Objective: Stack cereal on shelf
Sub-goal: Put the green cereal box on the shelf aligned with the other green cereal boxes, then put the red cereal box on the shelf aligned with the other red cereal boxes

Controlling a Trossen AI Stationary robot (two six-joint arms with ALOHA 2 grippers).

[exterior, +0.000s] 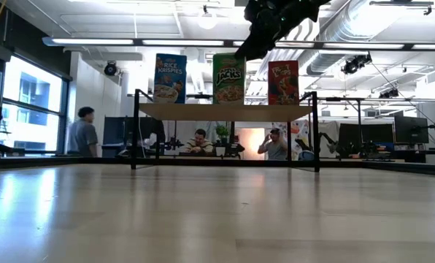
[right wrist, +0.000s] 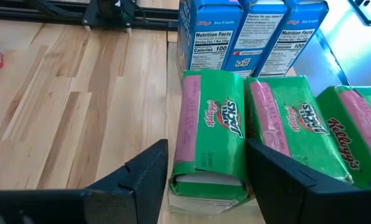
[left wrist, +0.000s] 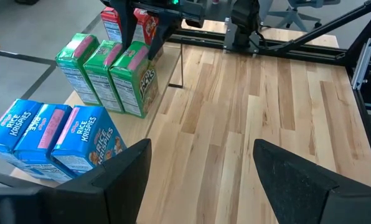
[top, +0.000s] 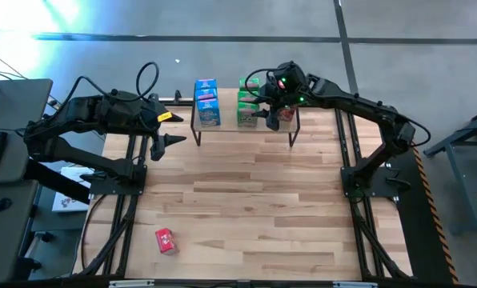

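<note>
The shelf (top: pixel 230 122) stands at the table's far edge, with three blue boxes (top: pixel 206 102) and three green boxes (top: pixel 247 100) upright on its top. Red boxes (left wrist: pixel 149 25) stand at its right end, partly hidden by my right arm. In the low view one box of each colour shows on the shelf (exterior: pixel 225 111). One more red box (top: pixel 166 240) lies on the table near its near-left corner. My right gripper (right wrist: pixel 204 180) is open, slanting left over the shelf, its fingers at either side of the front green box. My left gripper (top: pixel 173 130) is open, left of the shelf.
Black frame rails (top: pixel 130 208) run along the table's left and right sides. The wide wooden tabletop (top: pixel 254 208) stretches in front of the shelf. People sit and stand in the room behind the table (exterior: pixel 199 142).
</note>
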